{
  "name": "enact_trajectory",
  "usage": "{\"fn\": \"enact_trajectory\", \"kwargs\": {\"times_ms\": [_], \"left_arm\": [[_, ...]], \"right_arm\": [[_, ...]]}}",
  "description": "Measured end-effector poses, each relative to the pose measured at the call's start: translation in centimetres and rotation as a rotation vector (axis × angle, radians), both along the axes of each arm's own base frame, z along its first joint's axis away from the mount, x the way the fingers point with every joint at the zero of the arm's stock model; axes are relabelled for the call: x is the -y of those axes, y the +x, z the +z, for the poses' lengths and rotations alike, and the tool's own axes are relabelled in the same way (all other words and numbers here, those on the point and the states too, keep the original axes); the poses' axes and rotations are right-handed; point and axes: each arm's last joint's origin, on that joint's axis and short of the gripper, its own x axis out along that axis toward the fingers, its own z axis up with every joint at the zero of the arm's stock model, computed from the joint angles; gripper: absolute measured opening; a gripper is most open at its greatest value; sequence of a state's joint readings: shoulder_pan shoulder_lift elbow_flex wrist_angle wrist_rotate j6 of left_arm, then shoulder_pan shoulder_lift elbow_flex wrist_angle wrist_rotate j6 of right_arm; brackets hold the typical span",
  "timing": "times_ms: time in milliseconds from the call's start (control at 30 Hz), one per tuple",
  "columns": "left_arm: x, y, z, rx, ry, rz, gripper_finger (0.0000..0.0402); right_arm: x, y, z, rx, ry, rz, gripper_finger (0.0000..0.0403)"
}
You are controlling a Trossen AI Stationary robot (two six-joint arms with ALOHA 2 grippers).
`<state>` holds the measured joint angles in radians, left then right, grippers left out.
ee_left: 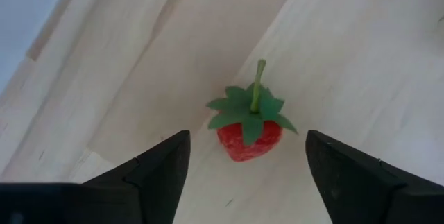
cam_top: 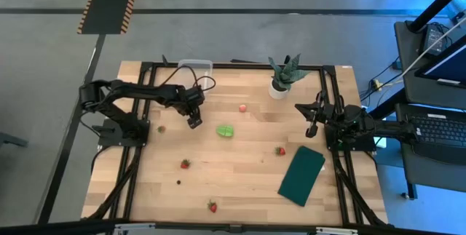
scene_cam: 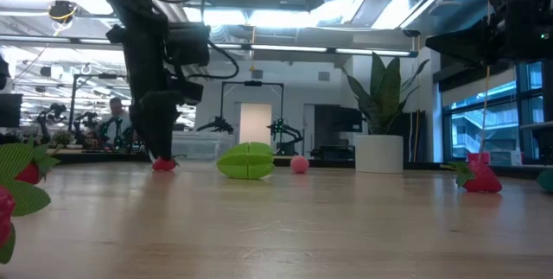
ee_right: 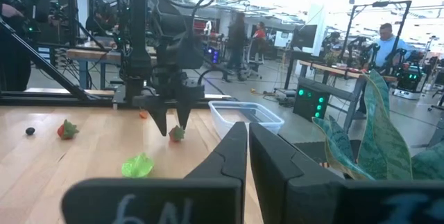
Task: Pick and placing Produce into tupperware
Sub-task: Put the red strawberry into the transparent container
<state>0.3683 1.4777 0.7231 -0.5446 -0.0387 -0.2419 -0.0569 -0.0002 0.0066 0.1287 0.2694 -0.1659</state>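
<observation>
Both arms are matte black, built of blocky jointed links on black bases bolted to a black rail frame along the pale wooden counter's (cam_top: 240,177) left and right edges. Thin black cables loop loosely over the left arm's upper links. The left end effector (cam_top: 194,121) has two flat, wedge-shaped black fingers (ee_left: 159,172) with smooth inner faces. The right end effector (cam_top: 312,129) has matching dark angular fingers (ee_right: 232,156), and its wrist housing carries pale handwritten marks

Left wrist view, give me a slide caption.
Open left gripper straddles a stemmed strawberry on the wooden table.
</observation>
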Motion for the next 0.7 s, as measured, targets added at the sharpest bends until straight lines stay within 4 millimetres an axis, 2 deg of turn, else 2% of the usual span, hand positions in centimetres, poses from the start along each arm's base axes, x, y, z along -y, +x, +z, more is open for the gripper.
{"fn": "enact_trajectory", "kwargs": {"times_ms": [700], "left_arm": [[-0.97, 0.09, -0.39, 0.004, 0.03, 0.023, 0.0252]], "right_arm": [[0.0, 0.0, -0.01, -0.002, -0.004, 0.0, 0.0022]]}}
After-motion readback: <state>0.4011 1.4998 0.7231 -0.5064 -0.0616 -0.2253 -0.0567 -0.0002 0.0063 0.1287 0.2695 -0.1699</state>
